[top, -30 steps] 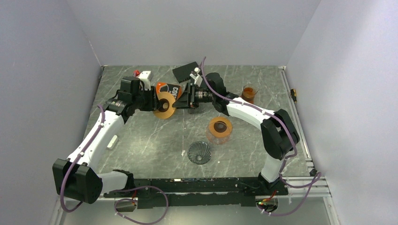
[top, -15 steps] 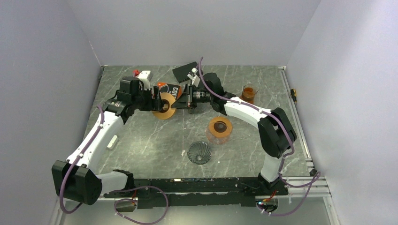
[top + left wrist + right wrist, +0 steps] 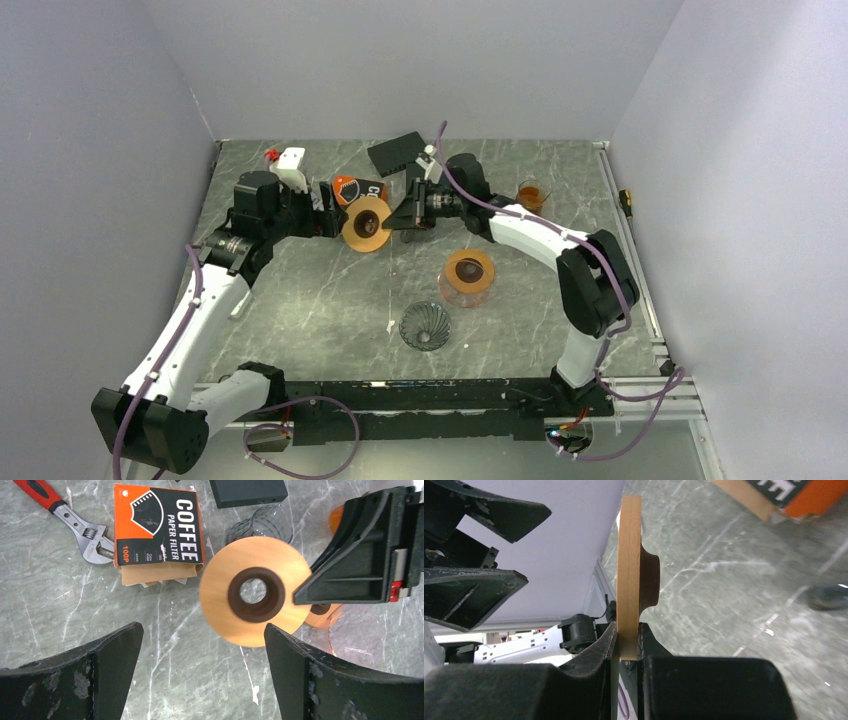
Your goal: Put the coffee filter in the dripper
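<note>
A hand-over is seen to have been completed. A second ago the wooden disc (image 3: 366, 223) was crowded by both tools, whereas now the left tool (image 3: 333, 214) is opened wide and raised slightly. The disc is left to the right tool (image 3: 388, 221) alone and is carried slightly toward 3 o'clock. In the right wrist view the disc's rim is shown pinched edge-on between the closed jaws, its dark hub turned to 3 o'clock in that view. In the left wrist view the left tool's fingers (image 3: 80, 675) are spread wide with nothing between them. For the task this is judged to mean that the left tool is freed for the filter, which is not yet touched. The paper filters (image 3: 155, 573) are found at 11 o'clock on the worktop (image 3: 300, 300), inside the filter box (image 3: 358, 187). Thin, flat, tan edges are shown protruding from the opened end of the orange-and-black carton, which lies flat. The ribbed glass cone taken to be the dripper (image 3: 425, 326) is stood well apart at 6 o'clock, with no paper seen in it.
</note>
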